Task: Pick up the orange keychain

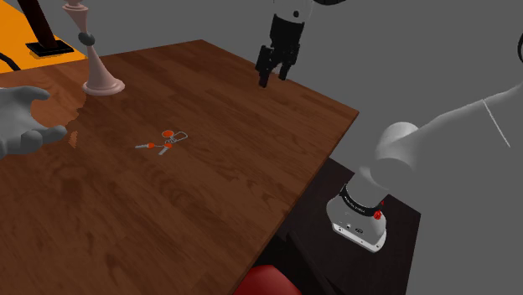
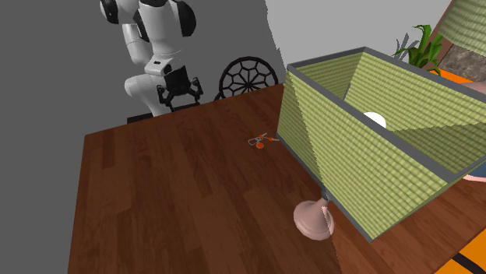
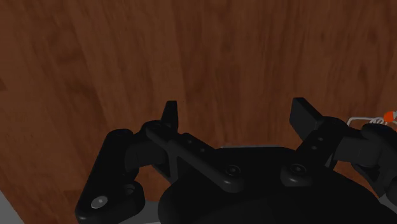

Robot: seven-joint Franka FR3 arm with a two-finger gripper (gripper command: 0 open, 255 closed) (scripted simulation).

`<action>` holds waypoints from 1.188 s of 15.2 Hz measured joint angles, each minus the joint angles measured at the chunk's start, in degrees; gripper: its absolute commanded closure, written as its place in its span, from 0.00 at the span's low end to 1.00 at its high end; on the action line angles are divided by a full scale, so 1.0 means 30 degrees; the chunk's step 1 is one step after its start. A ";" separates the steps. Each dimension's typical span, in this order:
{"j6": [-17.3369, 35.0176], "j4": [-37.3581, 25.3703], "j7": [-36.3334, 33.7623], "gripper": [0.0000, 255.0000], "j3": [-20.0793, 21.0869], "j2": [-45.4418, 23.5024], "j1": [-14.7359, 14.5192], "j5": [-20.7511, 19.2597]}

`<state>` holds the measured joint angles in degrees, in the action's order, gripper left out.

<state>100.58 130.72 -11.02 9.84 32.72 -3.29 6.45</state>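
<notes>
The orange keychain (image 1: 164, 141) lies flat on the dark wooden table (image 1: 218, 193), a small bunch of orange tags, a metal ring and keys. In the second exterior view the keychain (image 2: 261, 141) rests beside the lamp shade. My black gripper (image 1: 275, 74) hangs open above the table's far edge, well to the shoulder view's right of the keychain, holding nothing. In the second exterior view the gripper (image 2: 179, 95) hovers near the table's back edge. In the wrist view my gripper (image 3: 236, 114) has its fingers apart over bare wood, with a bit of the keychain (image 3: 385, 117) beyond one finger.
A lamp with a pink base (image 1: 103, 84) stands on the table past the keychain; its green ribbed shade (image 2: 374, 148) looms large in the second exterior view. A grey rounded object (image 1: 25, 121) sits at the shoulder view's left. A round wire piece (image 2: 248, 78) stands behind the table.
</notes>
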 measured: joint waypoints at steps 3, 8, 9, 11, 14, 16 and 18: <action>0.1059 -0.0325 -0.1415 0.00 0.1022 -0.1375 -0.0105 0.0215; 0.2217 -0.2096 -0.4152 0.00 0.2836 -0.4293 -0.0247 0.0098; 0.2562 -0.2462 -0.4652 0.00 0.3144 -0.5035 -0.0232 -0.0046; 0.2938 -0.3321 -0.5792 0.00 0.3782 -0.6331 -0.0297 -0.0359; 0.3335 -0.4917 -0.7544 0.00 0.4626 -0.8471 -0.0432 -0.1105; 0.3522 -0.6053 -0.8697 0.00 0.5067 -0.9957 -0.0598 -0.1744; 0.3815 -0.7188 -0.9911 0.00 0.5436 -1.1613 -0.0894 -0.2525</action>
<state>112.03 109.15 -40.75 26.15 -2.11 -5.97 -1.12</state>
